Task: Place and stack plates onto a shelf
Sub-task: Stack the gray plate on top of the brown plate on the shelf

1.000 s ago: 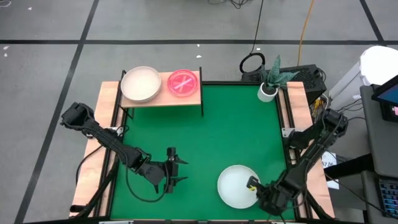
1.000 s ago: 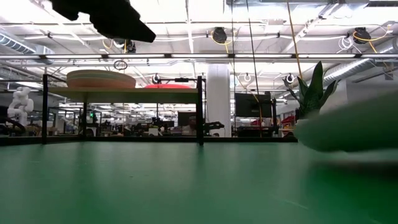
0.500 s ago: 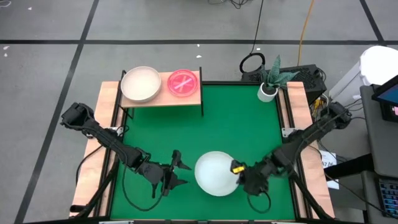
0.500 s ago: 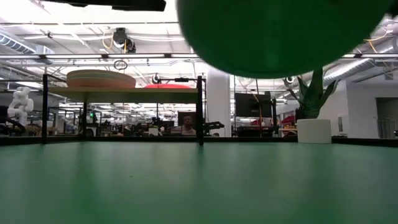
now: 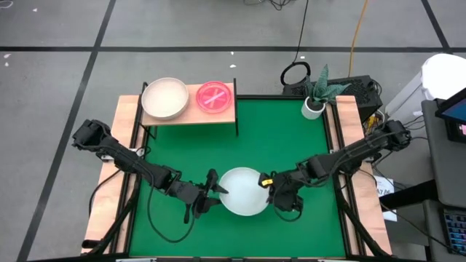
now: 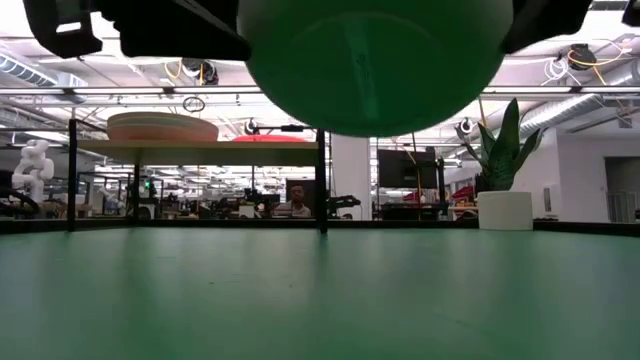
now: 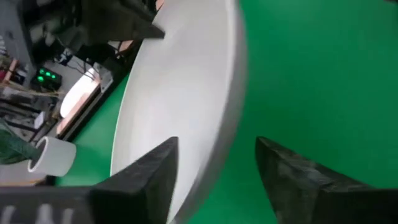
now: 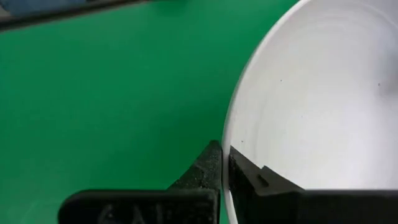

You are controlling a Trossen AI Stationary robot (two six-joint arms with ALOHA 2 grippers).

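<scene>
Mid-handover, low centre of the high view. The white plate point(image 5: 241, 191) is held in the air over the green bench point(image 5: 284, 138); the low view shows its underside hanging well clear of the surface.

The right pincer point(image 5: 271, 191) is pressed together on the plate's right rim; the right wrist view shows the two fingers pinching the edge, one on each side.

The left pincer point(image 5: 212, 195) sits at the plate's left rim. In the left wrist view its fingers point(image 7: 149, 180) are spread, with the rim running between them. Not clamped yet as far as I can see, so the right arm alone carries the plate.

The shelf point(image 5: 191, 111) is at the upper left of the high view, at the far edge of the bench. On it is a stack of large pale plates point(image 5: 164, 97) at the left end; the low view shows more than one layer, count unclear. A pink plate point(image 5: 215, 97) sits at the right end, and whether it is a single plate or a stack I cannot tell.

Progress judgement: late in the task. No other loose plates are visible on the bench, so this white one looks like the last. Left to do: the left arm takes it and carries it up-left onto the pale stack.

A plant pot point(image 5: 314, 106) stands at the upper right, out of the way.
</scene>
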